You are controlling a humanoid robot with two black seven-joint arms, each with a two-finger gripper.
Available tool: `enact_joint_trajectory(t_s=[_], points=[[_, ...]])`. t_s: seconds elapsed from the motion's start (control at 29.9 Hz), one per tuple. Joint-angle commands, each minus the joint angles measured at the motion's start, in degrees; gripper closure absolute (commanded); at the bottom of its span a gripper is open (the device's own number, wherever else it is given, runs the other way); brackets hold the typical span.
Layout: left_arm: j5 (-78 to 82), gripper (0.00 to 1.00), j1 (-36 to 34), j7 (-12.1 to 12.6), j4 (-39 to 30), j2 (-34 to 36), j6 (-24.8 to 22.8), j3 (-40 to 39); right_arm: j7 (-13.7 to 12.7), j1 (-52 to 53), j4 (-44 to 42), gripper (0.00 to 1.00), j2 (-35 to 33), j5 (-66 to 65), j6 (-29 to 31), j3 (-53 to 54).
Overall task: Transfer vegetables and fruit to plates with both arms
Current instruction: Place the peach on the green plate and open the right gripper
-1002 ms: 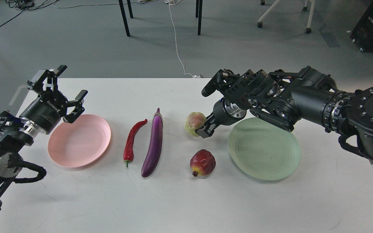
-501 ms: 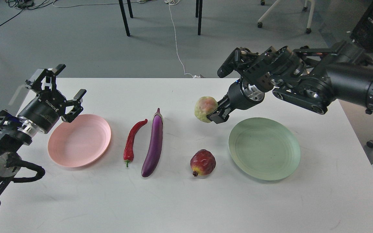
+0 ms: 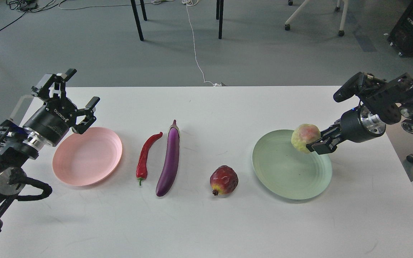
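Right pincer (image 3: 311, 142) grasping pale fruit (image 3: 304, 137) over green plate (image 3: 281, 179), left pincer (image 3: 73, 97) spread wide above pink plate's far rim.

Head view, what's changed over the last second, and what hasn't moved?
The right gripper, shut on the yellow-green fruit, lifted it off the table beside the eggplant and carried it rightward; it now hangs over the green plate, not yet released. The left gripper stayed open above the pink plate. The chili pepper, eggplant, dark red fruit and both plates lie as before.
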Motion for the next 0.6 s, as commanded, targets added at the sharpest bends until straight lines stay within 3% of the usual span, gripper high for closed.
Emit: enact_joint_trajectory(t_s=[0.0,0.13,0.3,0.43,0.57], points=[[0.0,0.02,0.0,0.0,0.0,0.2,0.0,0.0,0.0,-1.5,-2.6,0.47,0.7,0.0,-0.3,0.3],[0.0,0.02,0.0,0.0,0.0,0.5,0.0,-0.1,0.0,-2.9,-4.9,0.36,3.3,0.0,-0.4,0.5],[0.0,0.02,0.0,0.0,0.0,0.9,0.0,0.0,0.0,-4.0,-5.5,0.06,5.0,0.1,-0.4,0.8],[0.0,0.02,0.1,0.0,0.0,1.5,0.0,0.0,0.0,-3.3,-4.6,0.04,4.6,0.4,0.0,3.2],[0.4,0.02,0.1,0.0,0.0,1.7,0.0,0.1,0.0,-0.1,1.7,0.04,4.5,0.7,0.7,6.6]])
